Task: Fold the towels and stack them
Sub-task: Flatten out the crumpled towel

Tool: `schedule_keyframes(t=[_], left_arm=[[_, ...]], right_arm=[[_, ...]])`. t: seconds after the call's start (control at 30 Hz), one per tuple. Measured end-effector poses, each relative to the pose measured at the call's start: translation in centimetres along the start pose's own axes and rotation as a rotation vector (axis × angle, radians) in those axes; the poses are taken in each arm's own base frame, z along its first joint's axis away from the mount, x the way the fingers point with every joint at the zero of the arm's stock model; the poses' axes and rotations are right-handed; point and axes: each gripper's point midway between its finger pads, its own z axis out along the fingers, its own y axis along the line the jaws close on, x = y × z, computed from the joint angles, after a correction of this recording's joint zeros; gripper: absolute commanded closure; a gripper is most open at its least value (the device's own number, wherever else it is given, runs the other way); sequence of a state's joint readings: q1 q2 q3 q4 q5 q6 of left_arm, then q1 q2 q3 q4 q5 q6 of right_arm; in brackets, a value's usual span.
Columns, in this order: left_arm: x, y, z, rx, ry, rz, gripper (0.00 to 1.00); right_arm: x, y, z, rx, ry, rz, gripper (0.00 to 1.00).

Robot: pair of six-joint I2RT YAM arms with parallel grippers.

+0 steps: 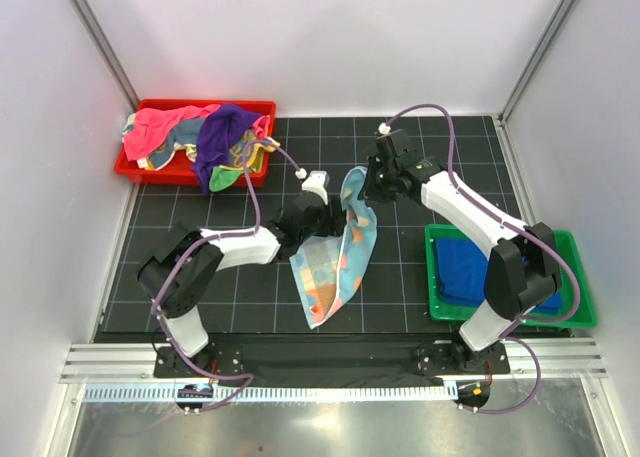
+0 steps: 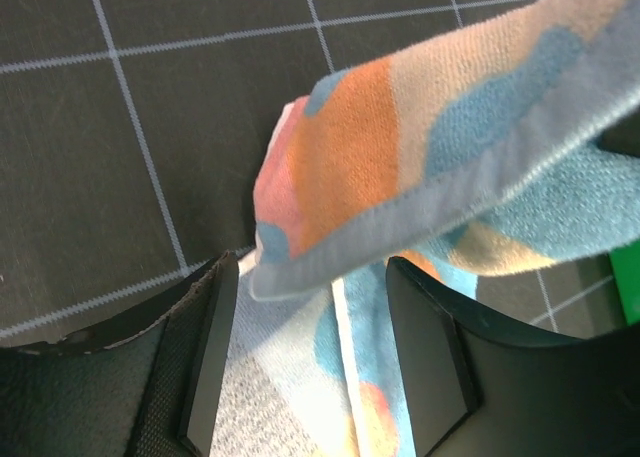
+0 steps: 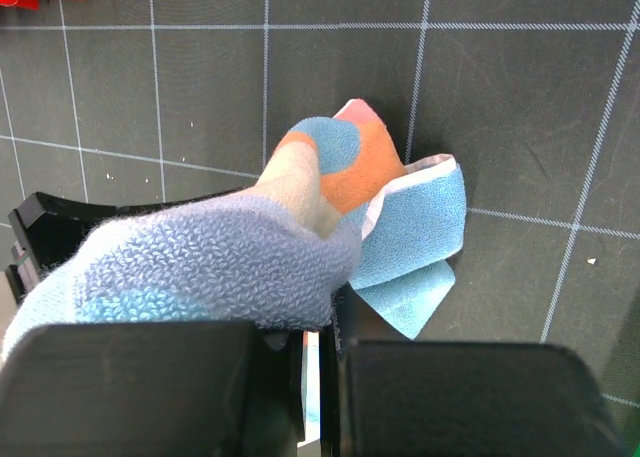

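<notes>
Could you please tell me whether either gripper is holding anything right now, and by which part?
The right gripper is shut on the spotted towel, pinching its raised upper edge. The left gripper holds nothing.

The left arm is lying low, its elbow bending back near its base and its forearm stretching rightward toward the centre. The left gripper is pointing right and slightly downward. In the left wrist view its 2 black fingers are standing wide apart, with a fold of the polka-dot towel passing between them and neither pad visibly pressing it. The right arm is rising from its base, bending at the elbow and reaching leftward and away. The right gripper is angling downward, its 2 jaws pinching the towel's upper edge and holding it lifted.
</notes>
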State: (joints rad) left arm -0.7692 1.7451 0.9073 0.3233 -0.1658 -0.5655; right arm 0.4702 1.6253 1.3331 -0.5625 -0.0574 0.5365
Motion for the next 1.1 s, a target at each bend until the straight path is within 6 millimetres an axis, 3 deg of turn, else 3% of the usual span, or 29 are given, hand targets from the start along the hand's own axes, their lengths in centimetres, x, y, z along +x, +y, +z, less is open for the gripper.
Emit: schedule_keyframes(t=[0.27, 0.53, 0.73, 0.87, 1.1], left_arm=[[-0.4, 0.4, 0.8, -0.02, -0.032, 0.032, 0.47], [-0.8, 0.9, 0.9, -0.043, -0.052, 0.048, 0.68], [-1.1, 1.0, 0.8, -0.055, -0.063, 0.05, 0.89], [-2.5, 0.9, -0.3, -0.063, -0.09, 0.051, 1.0], [-6.7, 0.5, -4.8, -0.102, -0.16, 0.067, 1.0]], right_arm=[[0.0, 0.0, 0.0, 0.0, 0.0, 0.0, 0.99], [-0.1, -0.1, 0.0, 0.005, -0.004, -0.003, 0.99], [-0.4, 0.1, -0.6, -0.001, -0.02, -0.005, 0.99], [-0.8, 0.2, -1.2, -0.006, -0.039, -0.006, 0.99], [-0.7, 0.0, -3.2, -0.024, -0.088, -0.016, 0.99]])
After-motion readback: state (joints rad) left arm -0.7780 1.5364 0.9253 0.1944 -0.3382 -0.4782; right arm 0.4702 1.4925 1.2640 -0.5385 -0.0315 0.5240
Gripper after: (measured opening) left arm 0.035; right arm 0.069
